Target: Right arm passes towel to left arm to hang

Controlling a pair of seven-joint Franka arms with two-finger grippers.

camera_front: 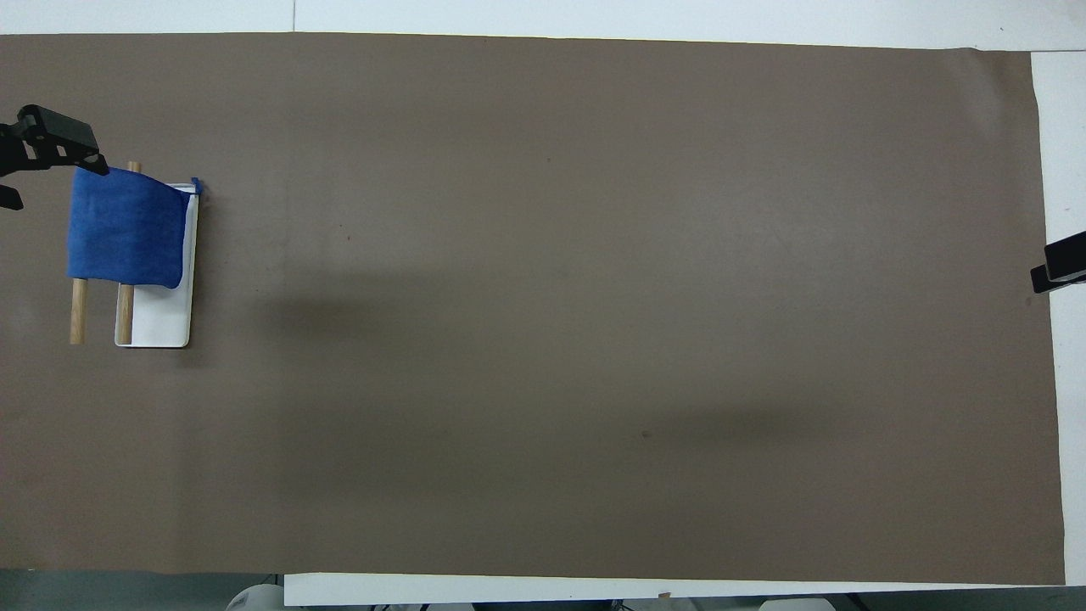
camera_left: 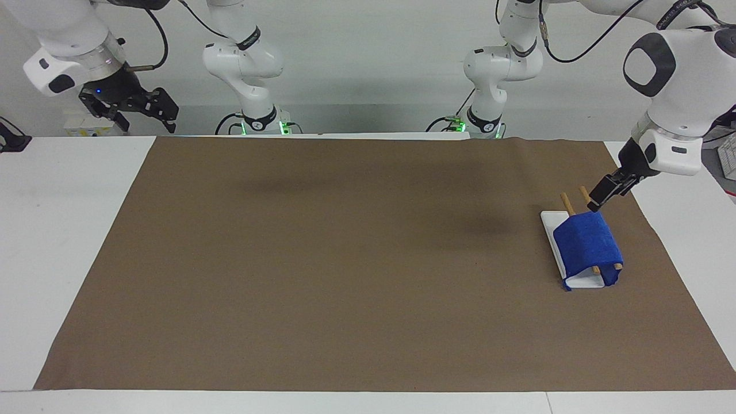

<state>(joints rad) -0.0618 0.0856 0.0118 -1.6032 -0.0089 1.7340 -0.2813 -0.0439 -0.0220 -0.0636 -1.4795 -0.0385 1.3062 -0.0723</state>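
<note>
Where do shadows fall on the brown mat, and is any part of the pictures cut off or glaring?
Facing view: soft dark patches on the mat, one beside the towel; no glare. Overhead view: a faint shadow band mid-mat; the left gripper is cropped by the left edge, just above the towel, and only a tip of the right gripper shows.
</note>
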